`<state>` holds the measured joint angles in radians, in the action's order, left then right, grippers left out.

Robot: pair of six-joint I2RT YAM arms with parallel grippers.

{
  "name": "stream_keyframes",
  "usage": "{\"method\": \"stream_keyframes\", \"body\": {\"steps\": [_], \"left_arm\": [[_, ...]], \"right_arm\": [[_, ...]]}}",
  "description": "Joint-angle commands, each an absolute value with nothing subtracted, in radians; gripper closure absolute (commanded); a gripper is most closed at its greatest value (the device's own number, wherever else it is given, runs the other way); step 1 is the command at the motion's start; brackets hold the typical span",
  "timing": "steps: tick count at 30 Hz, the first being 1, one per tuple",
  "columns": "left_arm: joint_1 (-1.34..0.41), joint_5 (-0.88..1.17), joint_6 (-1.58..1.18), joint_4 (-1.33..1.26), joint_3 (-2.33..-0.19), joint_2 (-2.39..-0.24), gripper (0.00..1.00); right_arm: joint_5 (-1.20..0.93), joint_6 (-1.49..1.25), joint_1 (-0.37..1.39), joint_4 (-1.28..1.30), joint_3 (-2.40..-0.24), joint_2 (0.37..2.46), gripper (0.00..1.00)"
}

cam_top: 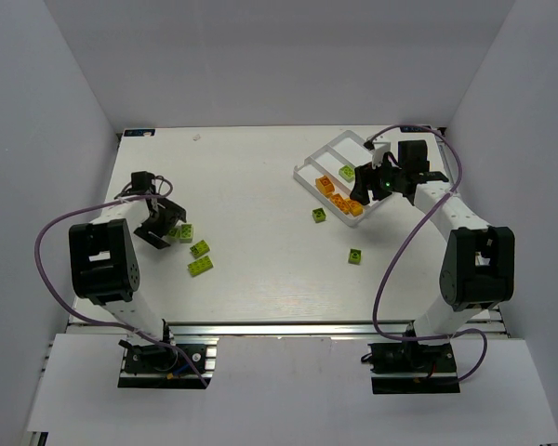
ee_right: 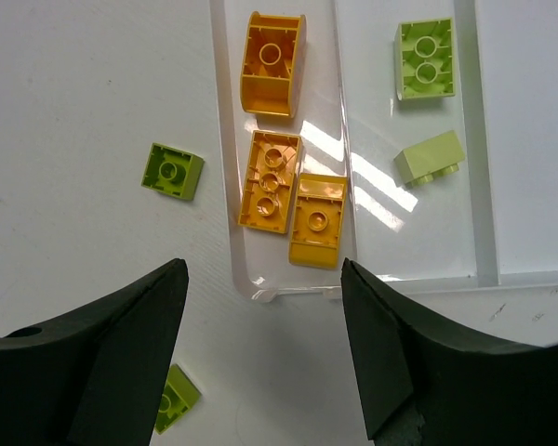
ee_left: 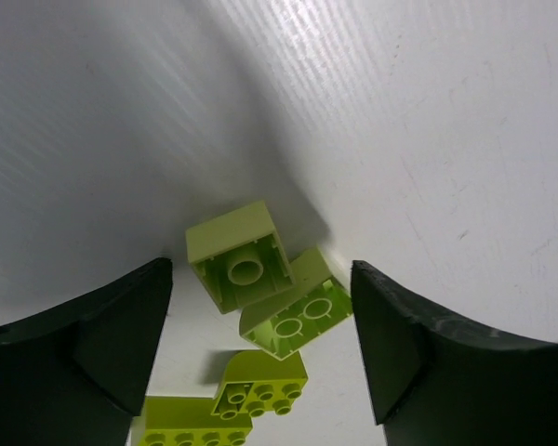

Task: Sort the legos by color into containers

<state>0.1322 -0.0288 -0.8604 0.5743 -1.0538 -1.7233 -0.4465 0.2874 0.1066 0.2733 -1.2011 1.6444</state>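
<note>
Studded lime legos (ee_left: 240,255) are framed by the spread left gripper (ee_left: 260,307). Glossy orange legos (ee_right: 272,181) in the low-walled tray (ee_right: 226,139) are seen just beyond the right gripper (ee_right: 262,279), likewise spread.

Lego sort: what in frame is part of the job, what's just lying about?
Job: white tray; orange bricks in one compartment; green bricks in the next; two loose green bricks beside it; green cluster at far left.
Not job: purple cables; aluminium rail.

walls (cam_top: 260,56): plain white | table (cam_top: 260,269): white, glare near front edge
</note>
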Motion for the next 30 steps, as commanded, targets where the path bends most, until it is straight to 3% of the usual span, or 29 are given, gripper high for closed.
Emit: {"method": "stream_keyframes", "body": {"steps": [1,2,3,12,16,20,23,24,26,30], "left_arm": [[0.144,-0.002,-0.894,0.514,-1.048,-1.721,0.16],[0.144,-0.002,-0.897,0.514,-1.052,-1.729,0.16],[0.144,0.029,-0.905,0.511,-1.063,-1.736,0.24],[0.144,0.02,-0.885,0.551,-1.118,-1.781,0.59],[0.127,0.066,-0.825,0.511,-1.143,-1.729,0.87],[0.092,0.302,-0.759,0.317,-1.152,-1.684,0.99],[0.028,0.552,-0.787,0.114,-1.186,-1.736,0.99],[0.0,0.605,-0.822,0.068,-1.202,-1.764,0.99],[-0.096,0.71,-0.845,-0.05,-1.251,-1.859,0.99],[-0.26,0.726,-0.853,-0.058,-1.544,-2.051,0.99]], "right_arm": [[-0.48,0.281,0.101,0.259,-1.206,1.64,0.28],[-0.48,0.279,0.101,0.259,-1.204,1.64,0.28],[-0.48,0.278,0.098,0.261,-1.204,1.64,0.28],[-0.477,0.278,0.095,0.264,-1.193,1.625,0.27],[-0.512,0.294,0.095,0.284,-1.192,1.62,0.28],[-0.548,0.311,0.094,0.272,-1.141,1.571,0.32],[-0.546,0.279,0.089,0.18,-1.072,1.516,0.71],[-0.537,0.235,0.089,0.134,-1.059,1.505,1.0],[-0.508,0.204,0.087,0.106,-1.037,1.482,1.0],[-0.479,0.158,0.084,0.092,-1.034,1.463,1.0]]}}
